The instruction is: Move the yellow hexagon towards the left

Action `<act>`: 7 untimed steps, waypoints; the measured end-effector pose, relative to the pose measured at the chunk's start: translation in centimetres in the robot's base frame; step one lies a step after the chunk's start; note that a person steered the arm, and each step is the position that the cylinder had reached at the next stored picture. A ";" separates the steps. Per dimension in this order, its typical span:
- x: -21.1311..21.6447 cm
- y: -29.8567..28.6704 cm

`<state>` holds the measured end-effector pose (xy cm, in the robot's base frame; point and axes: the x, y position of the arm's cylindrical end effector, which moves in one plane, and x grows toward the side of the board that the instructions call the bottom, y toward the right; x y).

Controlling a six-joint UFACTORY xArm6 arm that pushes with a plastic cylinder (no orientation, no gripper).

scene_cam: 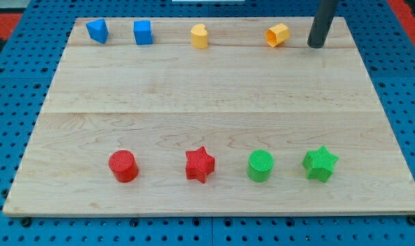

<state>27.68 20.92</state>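
**Along the top edge: one hexagon, one rod, eight blocks in all**

Near the view's top right corner of the wooden counter [214, 89], my tip [317, 46] rests on the board, just to the view's right of the yellow hexagon [277, 34] and apart from it, with a narrow strip of bare wood between them. The arm ends in a plain dark rod, so the end effector has nothing to part or close, and it clamps on nothing.

Eight blocks lie on the counter, in two rows of four.

The top row runs close to the far edge. From the view's left it holds two blue blocks: a first blue block [97, 30] of an angular shape that I cannot make out for sure, and a second blue block [142, 32] that looks like a cube. Then come two yellow ones: a yellow heart-like block [199, 36], and the yellow hexagon, which is the rightmost block of that row and lies tilted on its side.

The bottom row sits well apart from the top row, toward the view's bottom. From the view's left it holds two red blocks, a red cylinder [123, 166] and a red star [199, 165], then two green blocks, a green cylinder [261, 165] and a green star [320, 163].

By colour the count is two blue, two yellow, two red and two green. By shape there are two cylinders, two stars and one hexagon.
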 end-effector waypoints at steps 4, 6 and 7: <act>-1.8 1.2; -3.4 -4.6; -3.1 -6.5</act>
<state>24.55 14.38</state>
